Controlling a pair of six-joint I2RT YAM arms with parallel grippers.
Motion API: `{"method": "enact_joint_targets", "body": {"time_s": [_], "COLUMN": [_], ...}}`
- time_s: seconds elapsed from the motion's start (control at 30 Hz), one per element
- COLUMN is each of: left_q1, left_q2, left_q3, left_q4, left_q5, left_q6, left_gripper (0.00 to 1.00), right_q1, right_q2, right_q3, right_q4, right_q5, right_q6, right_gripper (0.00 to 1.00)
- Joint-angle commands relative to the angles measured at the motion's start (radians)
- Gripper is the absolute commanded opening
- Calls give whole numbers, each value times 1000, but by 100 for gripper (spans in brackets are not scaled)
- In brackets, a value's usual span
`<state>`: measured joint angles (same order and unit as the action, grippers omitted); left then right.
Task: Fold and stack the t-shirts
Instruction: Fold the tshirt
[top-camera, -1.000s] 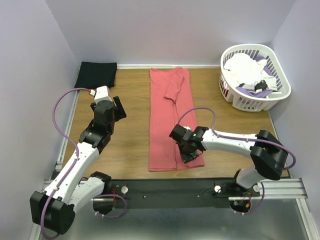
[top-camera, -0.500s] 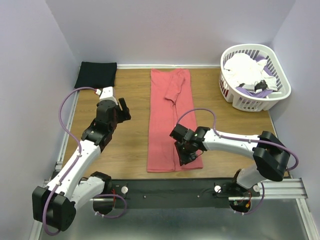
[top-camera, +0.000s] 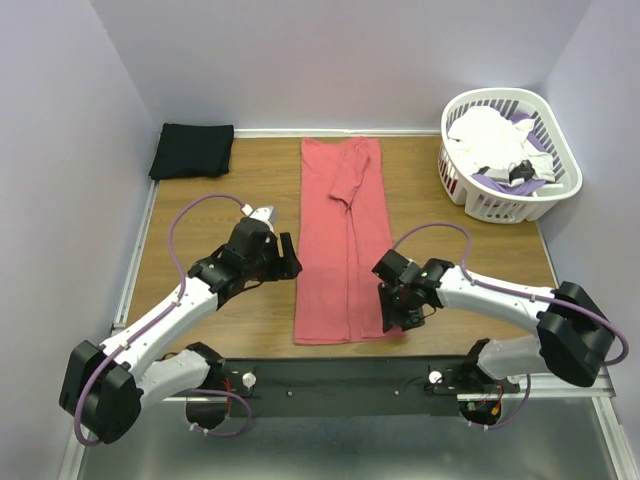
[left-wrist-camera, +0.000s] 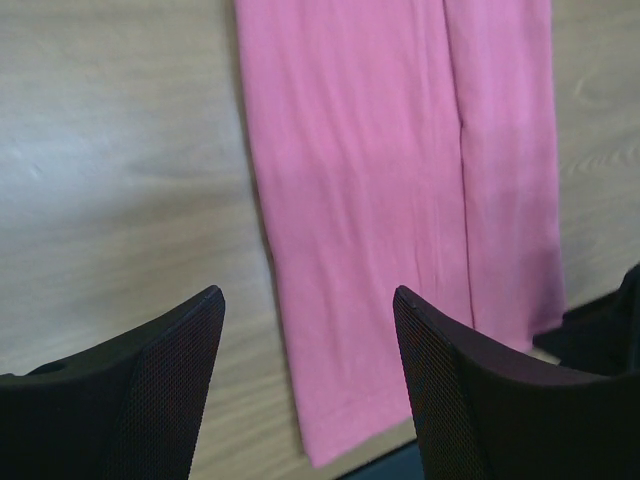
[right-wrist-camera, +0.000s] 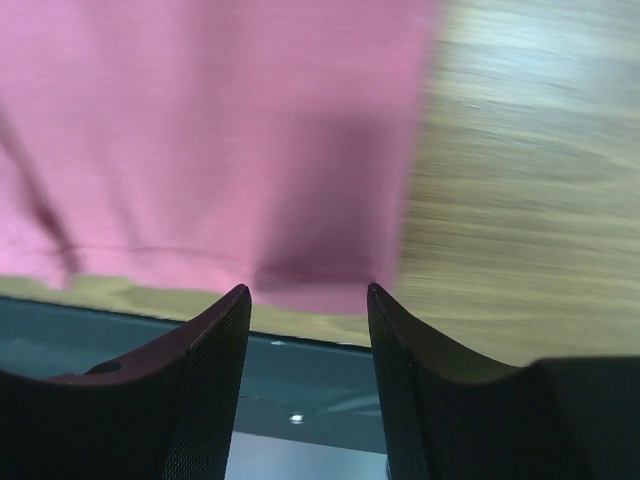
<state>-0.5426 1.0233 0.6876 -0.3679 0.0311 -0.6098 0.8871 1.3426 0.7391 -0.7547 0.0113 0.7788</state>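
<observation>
A coral-red t-shirt (top-camera: 340, 240) lies folded into a long narrow strip down the middle of the table, one sleeve turned over at its far end. The black t-shirt (top-camera: 192, 150) lies folded in the far left corner. My left gripper (top-camera: 288, 258) is open just left of the red strip's left edge; in the left wrist view the red shirt (left-wrist-camera: 380, 200) fills the space ahead of that gripper (left-wrist-camera: 310, 300). My right gripper (top-camera: 392, 315) hangs open above the strip's near right corner, and the right wrist view shows the hem of the shirt (right-wrist-camera: 200, 130) just beyond the empty gripper (right-wrist-camera: 308, 290).
A white slatted basket (top-camera: 510, 155) with white and purple laundry stands at the far right. A black rail (top-camera: 340, 380) runs along the table's near edge, close to the shirt's hem. Walls close in the left, back and right sides.
My right gripper has opened, let go of the red shirt's near right corner and shifted slightly right. My left arm has swung from the far left down to the shirt's left edge.
</observation>
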Motion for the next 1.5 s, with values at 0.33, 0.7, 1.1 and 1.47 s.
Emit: {"method": "enact_joint_targets", "body": {"time_s": [0.33, 0.7, 1.1, 1.47], "left_q1": [-192, -281, -347, -408], "left_q2": [78, 159, 233, 285], "left_q3": [-82, -89, -76, -62], "left_q4": [-141, -166, -209, -223], "left_q5": [50, 43, 38, 44], "left_q6": [-171, -211, -242, -275], "left_gripper": [76, 69, 61, 48], "right_q1": [-105, -108, -106, -106], "right_q2": [-66, -43, -46, -60], "right_q3": [-132, -172, -159, -150], "right_q4": [23, 86, 84, 86], "right_q5": [-2, -51, -60, -66], "right_q6": [23, 22, 16, 5], "right_gripper": [57, 35, 1, 1]}}
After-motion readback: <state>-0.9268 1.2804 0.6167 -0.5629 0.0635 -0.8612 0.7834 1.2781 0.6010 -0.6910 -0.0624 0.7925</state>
